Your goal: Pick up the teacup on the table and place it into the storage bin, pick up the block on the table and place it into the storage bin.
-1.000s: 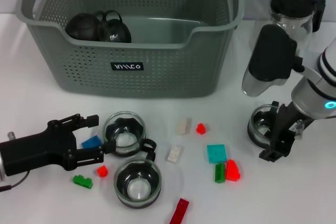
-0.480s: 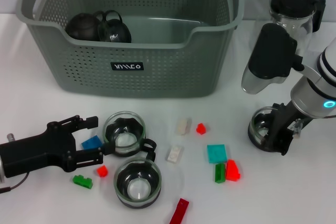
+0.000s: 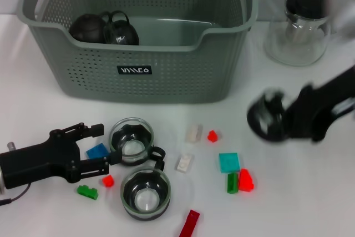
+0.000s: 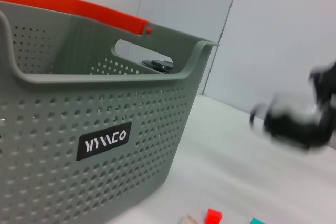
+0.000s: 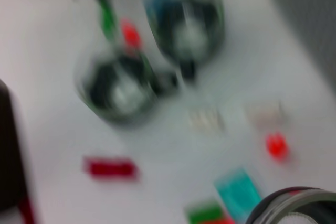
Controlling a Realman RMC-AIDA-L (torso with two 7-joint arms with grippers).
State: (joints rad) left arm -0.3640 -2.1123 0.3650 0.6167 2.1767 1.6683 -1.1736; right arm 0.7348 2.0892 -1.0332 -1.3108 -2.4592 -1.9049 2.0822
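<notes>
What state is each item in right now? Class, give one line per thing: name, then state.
Storage bin: upright, holding dark teacups.
Two teacups on table: upright, empty.
Third teacup: carried by right gripper, blurred.
Left gripper: jaws open, empty.
Glass jug: upright, lidded.

Head view high above table, left wrist low beside storage bin (image 4: pixel 105 145); both show bin

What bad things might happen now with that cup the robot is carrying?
The right gripper is swinging a teacup fast, so it might slip out and drop onto the blocks below. It is below the storage bin's rim, so it may bump the wall. Cups already lie inside, so a hard drop could knock them.
</notes>
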